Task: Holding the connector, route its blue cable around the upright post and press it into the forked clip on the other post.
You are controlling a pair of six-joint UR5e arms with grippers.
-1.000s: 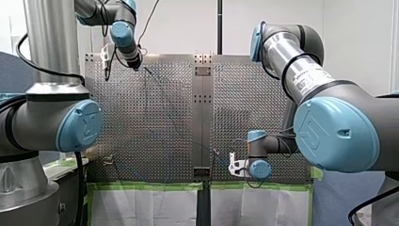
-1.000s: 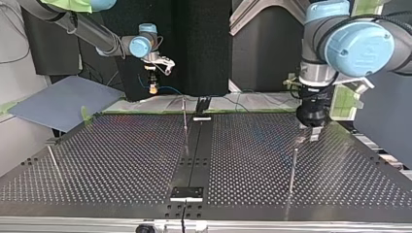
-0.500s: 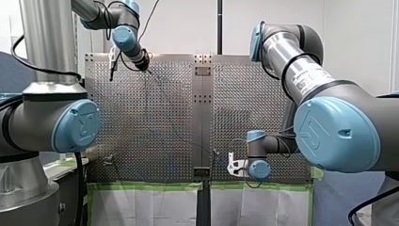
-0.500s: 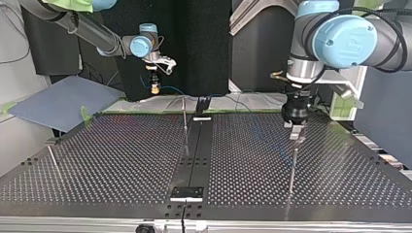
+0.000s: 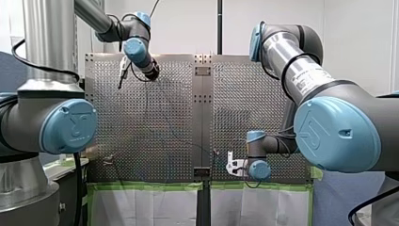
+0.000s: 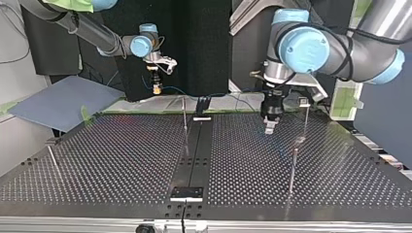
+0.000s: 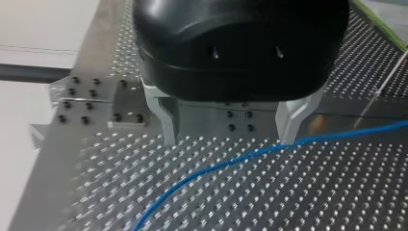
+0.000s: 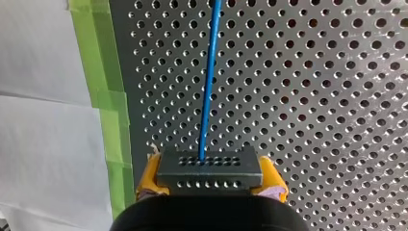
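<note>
Right end effector (image 8: 210, 179): its yellow pads (image 8: 146, 175) are pressed onto the two sides of the connector, pinching it. In the top view it hangs raised above the counter's edge on the arms' side, left of the middle seam.

Connector (image 8: 210, 166): a dark grey block with rows of small holes on its face, level between the pads and off the counter.

Blue cable (image 8: 208, 86): leaves the middle of the connector's face and runs straight ahead of the right end effector over the perforated plate. In the left wrist view it crosses the plate slantwise under the left end effector and passes just below one fingertip. Whether it touches that tip cannot be told.

Left end effector (image 7: 228, 139): black body, metal fingers (image 7: 166, 118) spread wide, with nothing gripped between them. It points down, close over the plate. In the top view it sits in the right half, between the two posts and further back.

Upright post (image 6: 185, 121): a thin rod standing beside the middle seam, apart from both end effectors.

Second post (image 6: 292, 170): stands at the top view's right, nearer the camera than the left end effector. Its top is too small to read.

Counter (image 6: 121, 160): perforated metal, two plates joined by a dark middle strip.

Green tape (image 8: 98, 62): runs along the counter's edge beside the right end effector, with a white sheet (image 8: 43, 144) beyond it.
</note>
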